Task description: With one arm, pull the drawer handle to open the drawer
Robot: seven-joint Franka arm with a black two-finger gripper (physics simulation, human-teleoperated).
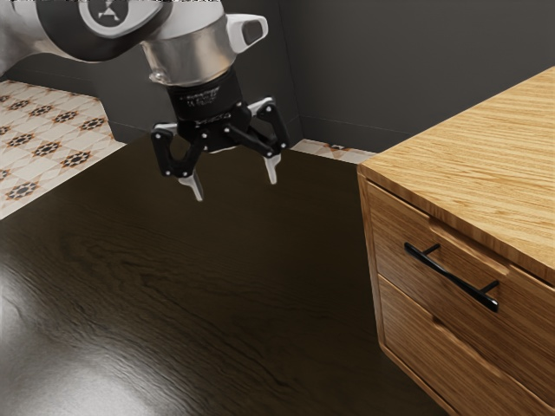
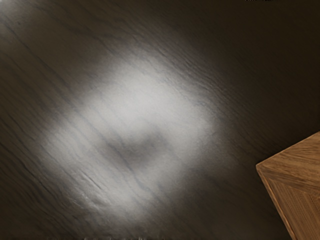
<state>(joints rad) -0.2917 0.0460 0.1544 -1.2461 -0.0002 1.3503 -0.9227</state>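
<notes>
The jaws are spread wide over the surface (image 1: pixel 173 303), far from the handle (image 1: pixel 451 276). They must be set around it before the drawer (image 1: pixel 390 238) is pulled.

Nothing here can be properly read. The black collar (image 1: pixel 205 97) just above the gripper (image 1: pixel 235 185) carries a couple of lines of tiny pale lettering, too small to make out. The round grey cap (image 1: pixel 106 12) on the arm's joint bears a small emblem, not a word.
</notes>
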